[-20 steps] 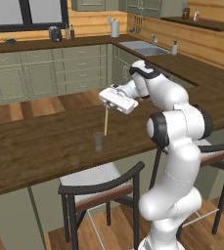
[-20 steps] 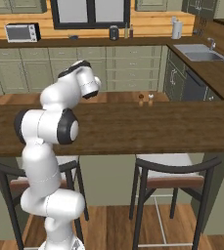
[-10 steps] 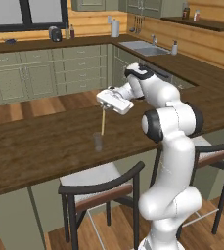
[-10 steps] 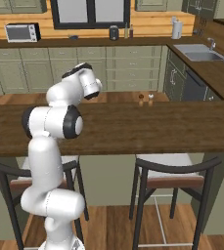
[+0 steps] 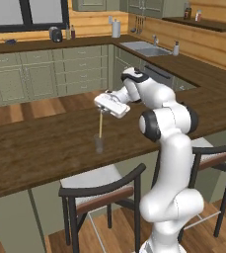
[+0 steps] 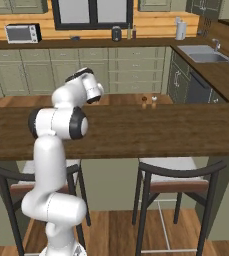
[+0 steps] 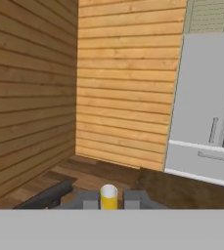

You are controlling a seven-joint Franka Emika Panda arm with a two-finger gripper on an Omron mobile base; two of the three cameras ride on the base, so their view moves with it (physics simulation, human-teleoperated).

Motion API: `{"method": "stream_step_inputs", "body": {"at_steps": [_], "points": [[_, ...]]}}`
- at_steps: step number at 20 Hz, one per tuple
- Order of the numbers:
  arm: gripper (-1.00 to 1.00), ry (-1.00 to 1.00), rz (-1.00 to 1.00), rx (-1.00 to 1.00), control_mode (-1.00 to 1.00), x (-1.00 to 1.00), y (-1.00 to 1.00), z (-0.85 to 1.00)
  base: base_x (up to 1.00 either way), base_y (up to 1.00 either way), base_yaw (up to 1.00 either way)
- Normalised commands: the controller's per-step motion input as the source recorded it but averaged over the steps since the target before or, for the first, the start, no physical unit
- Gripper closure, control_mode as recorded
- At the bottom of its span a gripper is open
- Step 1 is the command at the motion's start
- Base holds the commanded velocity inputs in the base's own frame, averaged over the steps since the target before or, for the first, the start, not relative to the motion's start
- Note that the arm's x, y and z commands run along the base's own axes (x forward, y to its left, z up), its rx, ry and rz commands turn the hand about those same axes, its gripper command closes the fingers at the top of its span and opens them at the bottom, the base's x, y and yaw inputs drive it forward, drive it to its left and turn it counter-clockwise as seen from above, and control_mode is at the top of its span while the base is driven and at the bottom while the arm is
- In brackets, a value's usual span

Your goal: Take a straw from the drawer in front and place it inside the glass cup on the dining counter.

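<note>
My gripper (image 5: 103,109) hangs over the dining counter (image 5: 45,148), fingers pointing down and shut on the straw (image 5: 100,124). The pale-yellow straw hangs upright from the fingers. Its lower end reaches the mouth of the glass cup (image 5: 99,144), a small clear tumbler standing on the dark wood right beneath it. I cannot tell whether the tip is inside the rim. In the hand view the straw's round top end (image 7: 108,196) sits pinched between the two fingertips (image 7: 86,199) of the gripper (image 7: 108,200). The drawer is out of view.
Two dark-framed chairs (image 5: 102,190) stand at the near side of the dining counter (image 6: 151,132), beside my base. Two small shakers (image 6: 149,102) stand on the counter's far edge. The sink counter (image 5: 149,49) runs along the back right.
My gripper has drifted a little to the left with the straw, bringing it more squarely over the cup. The cup has not moved.
</note>
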Motion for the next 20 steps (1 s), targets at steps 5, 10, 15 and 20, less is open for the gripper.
{"method": "stream_step_inputs", "body": {"at_steps": [5, 10, 15, 20], "points": [[1.0, 0.0, 0.0, 0.0, -1.0, 0.29, 0.08, -0.18, 0.0, 0.0, 0.0], [1.0, 0.0, 0.0, 0.0, -1.0, 0.33, 0.0, 0.0, 0.0, 0.0, 0.0], [1.0, 0.0, 0.0, -0.01, -1.0, 0.36, 0.0, -0.01, 0.0, 0.0, 0.0], [1.0, 0.0, 0.0, -0.04, -1.0, 0.06, 0.0, -0.16, 0.0, 0.0, 0.0]]}}
